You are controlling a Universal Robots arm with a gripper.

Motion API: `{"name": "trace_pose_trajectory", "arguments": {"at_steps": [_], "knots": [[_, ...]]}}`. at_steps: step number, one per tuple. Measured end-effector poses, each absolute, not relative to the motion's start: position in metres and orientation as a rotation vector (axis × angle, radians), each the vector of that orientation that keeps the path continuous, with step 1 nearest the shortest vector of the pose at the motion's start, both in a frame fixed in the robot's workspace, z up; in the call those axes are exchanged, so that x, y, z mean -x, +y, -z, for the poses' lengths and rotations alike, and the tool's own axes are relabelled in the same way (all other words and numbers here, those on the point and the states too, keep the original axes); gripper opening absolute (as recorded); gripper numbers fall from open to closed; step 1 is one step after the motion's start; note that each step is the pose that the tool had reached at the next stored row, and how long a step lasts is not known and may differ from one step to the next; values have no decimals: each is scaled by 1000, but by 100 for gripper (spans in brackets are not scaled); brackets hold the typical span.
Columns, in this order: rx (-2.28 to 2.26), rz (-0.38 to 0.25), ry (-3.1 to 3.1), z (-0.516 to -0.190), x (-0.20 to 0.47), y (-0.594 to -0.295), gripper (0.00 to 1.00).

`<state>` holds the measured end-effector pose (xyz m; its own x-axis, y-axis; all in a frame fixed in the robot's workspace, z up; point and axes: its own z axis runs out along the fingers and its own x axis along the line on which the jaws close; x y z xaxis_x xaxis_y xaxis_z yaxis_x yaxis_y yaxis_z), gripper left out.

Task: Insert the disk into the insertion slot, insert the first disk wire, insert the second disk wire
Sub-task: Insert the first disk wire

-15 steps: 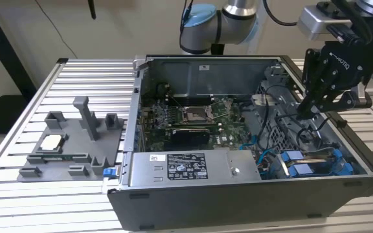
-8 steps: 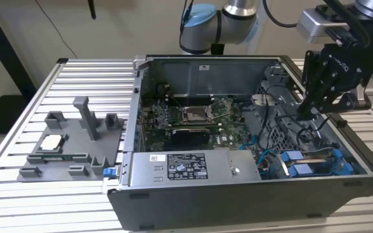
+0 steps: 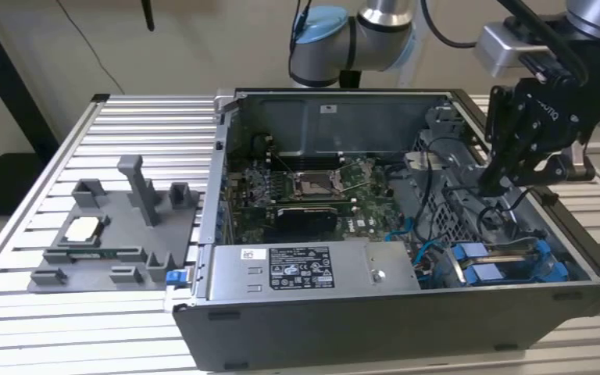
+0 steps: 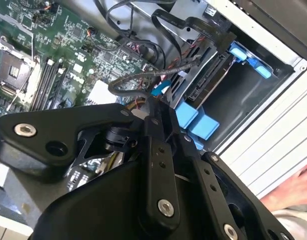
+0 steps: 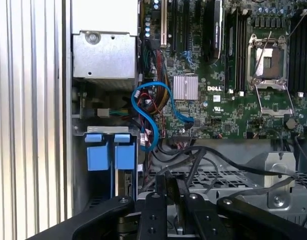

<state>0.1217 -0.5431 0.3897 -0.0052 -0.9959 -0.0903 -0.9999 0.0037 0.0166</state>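
computer case (image 3: pixel 383 332): disk (image 3: pixel 484 272) near hand (image 3: pixel 493 186)

soft, even overhead light in the exterior view: the tabletop (image 3: pixel 123 117) slats come up pale and bright, and the case (image 3: pixel 383 328) interior sits dimmer, shadowed under its walls. in the second wrist view the gripper (image 4: pixel 154 107) is a dark mass, small glints on its screws (image 4: pixel 25 130). in the first wrist view the slats glare near white.

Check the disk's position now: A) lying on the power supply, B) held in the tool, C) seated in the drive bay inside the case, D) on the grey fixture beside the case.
C: the disk in its blue carrier sits in the insertion slot at the case's corner, with the tool above the cables nearby.
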Motion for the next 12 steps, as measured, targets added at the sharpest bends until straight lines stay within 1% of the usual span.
{"name": "trace_pose_trajectory", "arguments": {"at_steps": [12], "knots": [[2163, -78, 2169, -382, -122, -543, 19]]}}
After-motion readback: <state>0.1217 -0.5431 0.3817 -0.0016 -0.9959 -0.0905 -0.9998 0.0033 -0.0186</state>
